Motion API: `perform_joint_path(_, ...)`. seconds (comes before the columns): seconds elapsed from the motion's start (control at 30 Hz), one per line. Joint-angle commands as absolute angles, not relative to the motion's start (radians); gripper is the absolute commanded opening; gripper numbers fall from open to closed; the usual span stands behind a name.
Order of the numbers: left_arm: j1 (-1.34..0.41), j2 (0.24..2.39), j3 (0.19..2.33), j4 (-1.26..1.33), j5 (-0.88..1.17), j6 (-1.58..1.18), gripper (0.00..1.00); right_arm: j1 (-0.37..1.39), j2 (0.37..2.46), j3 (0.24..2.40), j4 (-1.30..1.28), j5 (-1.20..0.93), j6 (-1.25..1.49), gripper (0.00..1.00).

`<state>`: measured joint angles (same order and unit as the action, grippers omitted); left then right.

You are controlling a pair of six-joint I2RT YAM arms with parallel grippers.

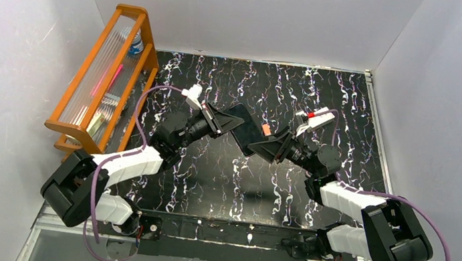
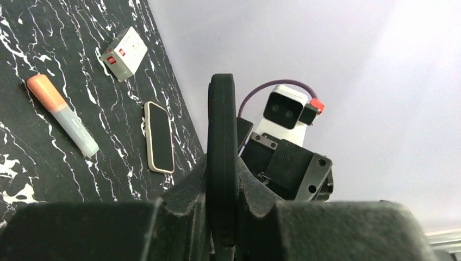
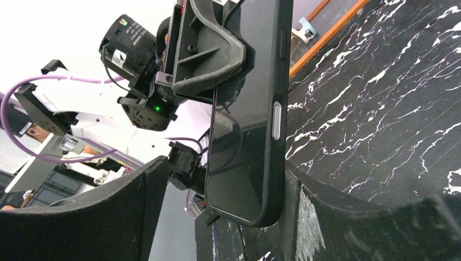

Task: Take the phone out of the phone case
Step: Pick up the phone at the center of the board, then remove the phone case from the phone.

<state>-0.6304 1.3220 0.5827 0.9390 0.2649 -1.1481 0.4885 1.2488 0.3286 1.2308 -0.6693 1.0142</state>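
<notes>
Phone case (image 1: 246, 130), matte black, is clamped in the left hand (image 2: 222, 169) and straddled by the wide-spread right hand (image 3: 225, 175).

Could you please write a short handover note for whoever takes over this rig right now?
Left hand: shut on the cased phone, holding it above the table.
Right hand: open, fingers straddling the phone's other end, one against the black case, one clear.
Done: phone raised between both arms.
Left: phone not yet out of its case; clamp right hand, peel it free.
A second phone lies on the table.
</notes>
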Motion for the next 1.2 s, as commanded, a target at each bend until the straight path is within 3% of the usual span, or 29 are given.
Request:
perform_joint_path(0.0,-0.624,1.263,0.563,1.029,0.108,-1.242,0.00,0.523,1.231,0.322,1.319,-0.620,0.993,0.76)
perform_joint_path(0.4,-0.624,1.217,0.536,1.081,0.045,-1.286,0.00,0.589,1.277,0.313,1.378,-0.576,1.005,0.72)
perform_joint_path(0.77,-0.624,1.215,0.529,1.093,0.056,-1.308,0.00,0.595,1.318,0.334,1.442,-0.585,1.029,0.44)
perform_joint_path(1.17,-0.624,1.216,0.520,1.103,0.046,-1.348,0.00,0.599,1.371,0.357,1.519,-0.538,1.083,0.41)
